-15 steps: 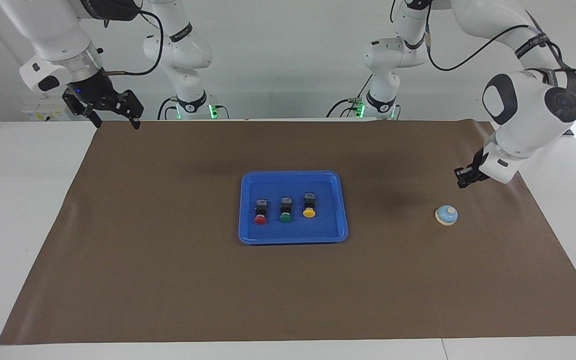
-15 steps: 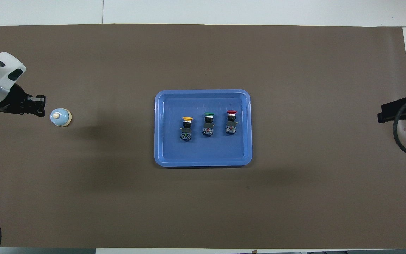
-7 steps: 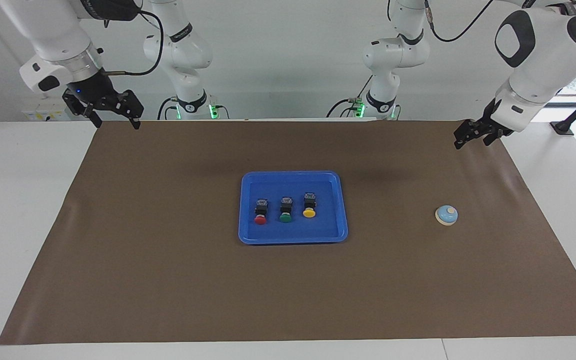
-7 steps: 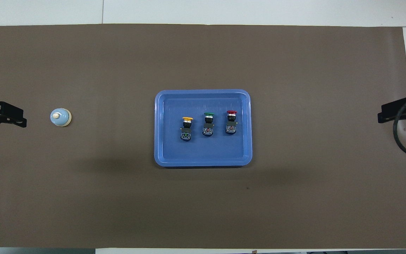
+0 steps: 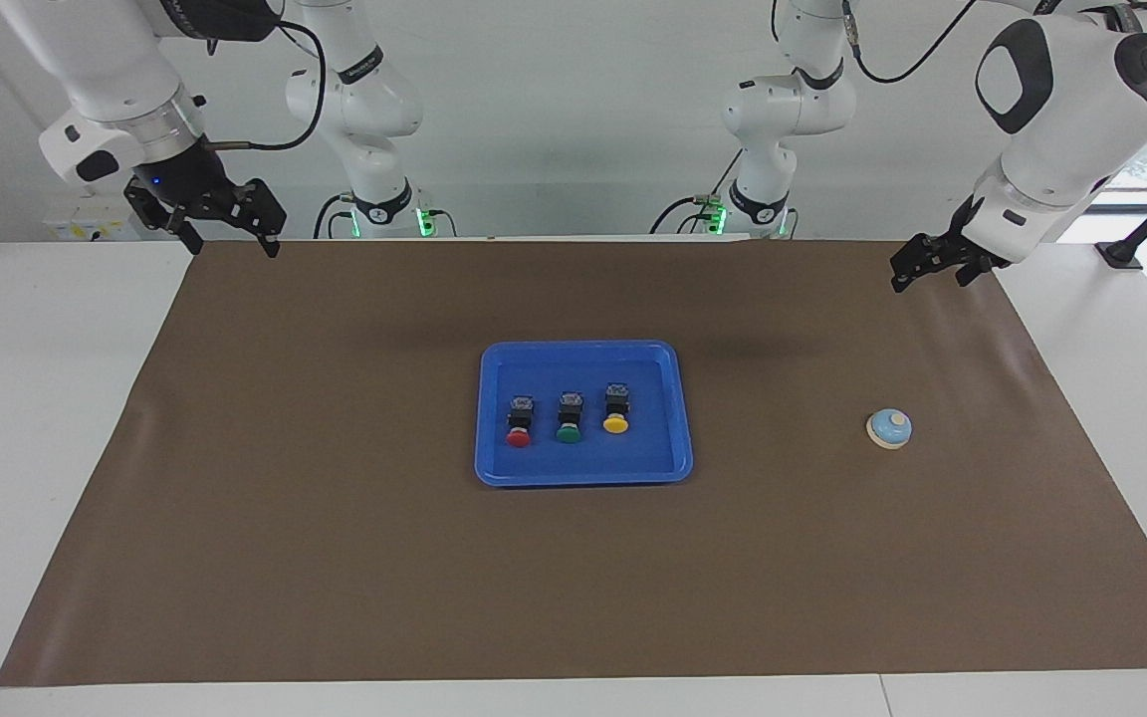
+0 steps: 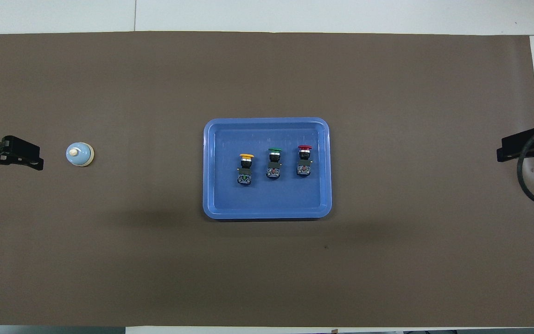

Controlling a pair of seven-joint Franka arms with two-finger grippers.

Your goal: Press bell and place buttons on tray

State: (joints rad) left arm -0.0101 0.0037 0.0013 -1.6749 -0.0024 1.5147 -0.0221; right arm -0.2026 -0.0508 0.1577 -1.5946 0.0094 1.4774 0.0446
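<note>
Bell [image 6: 79,154] sat on brown mat [image 6: 155,269] toward left arm's end of table, left pincer [image 5: 922,267] raised over mat edge, fingers spread, empty. Tray [image 5: 678,463] at mat centre held three buttons in row: yellow [image 6: 246,163], green [image 6: 274,162], red [image 6: 304,159]. Right pincer [image 5: 225,237] waited over mat edge, spread, empty.

High facing cam, steep overhead cam, both share tray [image 5: 583,476].

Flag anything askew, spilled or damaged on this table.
Nothing stands out. Red, green and yellow mushroom-cap push-buttons lie in a row in the shallow blue plastic tray; the light-blue dome bell sits upright.
</note>
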